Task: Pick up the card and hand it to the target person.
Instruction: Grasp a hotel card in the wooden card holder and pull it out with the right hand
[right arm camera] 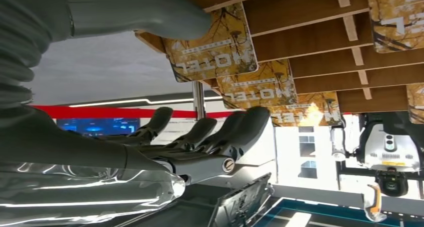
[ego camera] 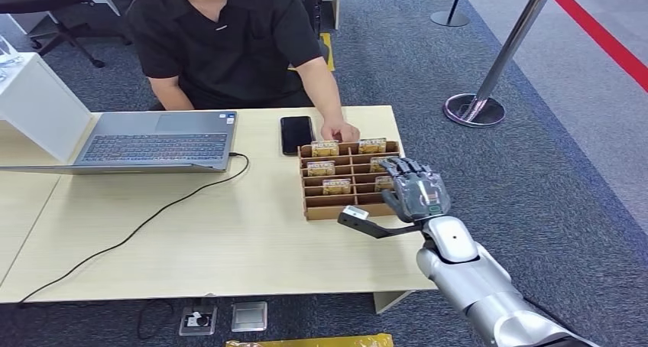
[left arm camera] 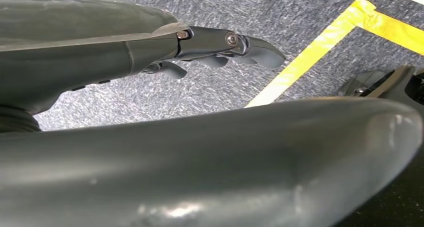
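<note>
Right hand [ego camera: 416,188] hovers over the right end of the wooden card rack [ego camera: 321,209] on the table [ego camera: 191,240], fingers apart, holding nothing. Cards [ego camera: 336,186] stand in the rack's slots; head view shows them small, right wrist view shows close-up the yellow face of one card [right arm camera: 215,44] printed HOTEL, near the thumb. Person's hand [ego camera: 341,131] rests at the rack's far edge beside a phone [ego camera: 296,134]. Left wrist view shows left hand [left arm camera: 220,49] above grey carpet, fingers loosely extended, empty. Laptop [ego camera: 153,142] sits left.
</note>
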Robot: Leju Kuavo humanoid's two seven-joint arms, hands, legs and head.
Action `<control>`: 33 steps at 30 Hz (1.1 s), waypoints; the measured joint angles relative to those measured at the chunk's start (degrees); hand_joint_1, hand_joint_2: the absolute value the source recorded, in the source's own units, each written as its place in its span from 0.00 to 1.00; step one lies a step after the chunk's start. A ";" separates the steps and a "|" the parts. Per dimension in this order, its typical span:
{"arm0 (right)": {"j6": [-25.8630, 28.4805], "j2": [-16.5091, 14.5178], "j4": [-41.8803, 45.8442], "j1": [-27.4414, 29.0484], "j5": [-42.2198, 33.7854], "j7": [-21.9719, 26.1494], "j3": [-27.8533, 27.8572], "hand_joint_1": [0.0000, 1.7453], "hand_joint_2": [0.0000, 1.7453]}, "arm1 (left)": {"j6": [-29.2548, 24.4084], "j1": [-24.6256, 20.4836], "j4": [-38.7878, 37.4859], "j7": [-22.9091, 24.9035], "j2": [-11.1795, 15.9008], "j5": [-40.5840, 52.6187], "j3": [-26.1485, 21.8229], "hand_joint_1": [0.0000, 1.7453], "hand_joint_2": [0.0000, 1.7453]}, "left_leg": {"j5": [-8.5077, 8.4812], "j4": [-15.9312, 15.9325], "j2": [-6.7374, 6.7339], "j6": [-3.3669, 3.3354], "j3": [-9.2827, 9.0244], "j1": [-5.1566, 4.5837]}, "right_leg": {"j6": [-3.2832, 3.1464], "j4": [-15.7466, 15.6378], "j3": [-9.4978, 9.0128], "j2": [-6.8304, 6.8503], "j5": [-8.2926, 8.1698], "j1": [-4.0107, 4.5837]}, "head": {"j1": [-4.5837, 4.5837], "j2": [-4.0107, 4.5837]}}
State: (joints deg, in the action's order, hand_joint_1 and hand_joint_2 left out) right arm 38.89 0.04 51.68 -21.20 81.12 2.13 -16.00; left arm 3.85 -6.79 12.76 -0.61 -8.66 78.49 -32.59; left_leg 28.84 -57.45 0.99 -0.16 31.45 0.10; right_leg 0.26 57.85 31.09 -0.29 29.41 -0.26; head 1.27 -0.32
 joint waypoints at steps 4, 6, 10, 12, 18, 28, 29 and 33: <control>-0.30 0.00 -0.42 -0.04 0.09 -0.20 0.10 0.38 1.00 | 0.04 -0.06 0.00 0.00 -0.03 0.00 0.00 0.00 0.00 | 0.00 0.00 0.00 0.00 0.00 0.00 | 0.00 0.00 0.00 0.00 0.00 0.00 | 0.01 0.00; -0.50 0.00 -0.56 -0.08 0.17 -0.22 0.11 0.39 1.00 | 0.08 -0.09 0.00 0.00 -0.05 0.00 0.00 0.00 0.00 | 0.00 0.00 0.00 0.00 0.00 0.00 | 0.00 0.00 0.00 0.00 0.00 0.00 | 0.00 0.01; -1.12 -0.01 -0.84 -0.22 1.64 -0.91 0.11 0.30 1.00 | 0.08 -0.12 0.00 0.03 -0.08 0.00 0.00 0.00 0.00 | 0.00 0.00 0.00 0.00 -0.01 0.00 | 0.00 0.00 -0.01 0.00 0.00 0.00 | -0.01 0.00; -1.59 -0.02 -0.98 -0.46 2.27 -1.33 0.11 0.25 1.00 | 0.08 -0.13 0.00 0.08 -0.09 0.00 0.00 0.00 0.00 | 0.00 0.00 0.00 0.00 -0.04 0.00 | 0.00 0.00 -0.04 0.00 0.00 0.00 | -0.01 0.01; -2.38 -0.03 -1.67 -1.57 3.05 -1.76 0.11 0.21 1.00 | -0.02 -0.17 0.00 0.14 -0.09 0.00 0.00 0.00 0.00 | 0.00 0.00 0.00 -0.01 -0.23 0.00 | 0.00 -0.02 -0.23 0.00 0.00 0.00 | 0.02 0.00; -3.63 -0.31 -2.87 -2.94 3.05 -1.86 0.11 0.30 1.00 | -0.10 -0.17 0.00 0.15 -0.09 -0.01 0.00 0.00 0.00 | -0.06 0.00 -0.02 -0.01 -0.41 0.00 | 0.02 -0.03 -0.39 -0.01 -0.09 0.00 | 0.00 0.01; -3.77 -0.32 -2.93 -2.98 3.05 -1.89 0.11 0.34 1.00 | -0.11 -0.17 0.00 0.15 -0.09 -0.01 0.00 0.00 0.00 | -0.06 0.00 -0.02 -0.01 -0.41 0.00 | 0.02 -0.03 -0.40 -0.01 -0.09 0.00 | -0.01 0.01; -4.22 -0.33 -3.37 -2.97 3.05 -1.91 0.11 0.36 1.00 | -0.11 -0.17 0.00 0.15 -0.09 -0.02 0.00 0.00 0.00 | -0.09 -0.01 -0.02 -0.02 -0.40 0.00 | 0.01 -0.03 -0.38 -0.01 -0.13 0.00 | 0.01 -0.01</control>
State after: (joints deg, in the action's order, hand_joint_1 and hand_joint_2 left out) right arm 34.68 -0.28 48.31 -24.16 84.17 0.22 -15.89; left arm 3.74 -6.96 12.76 -0.46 -8.74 78.47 -32.59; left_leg 28.75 -57.45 0.97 -0.18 31.06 0.10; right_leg 0.27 57.82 30.71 -0.30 29.28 -0.26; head 1.28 -0.33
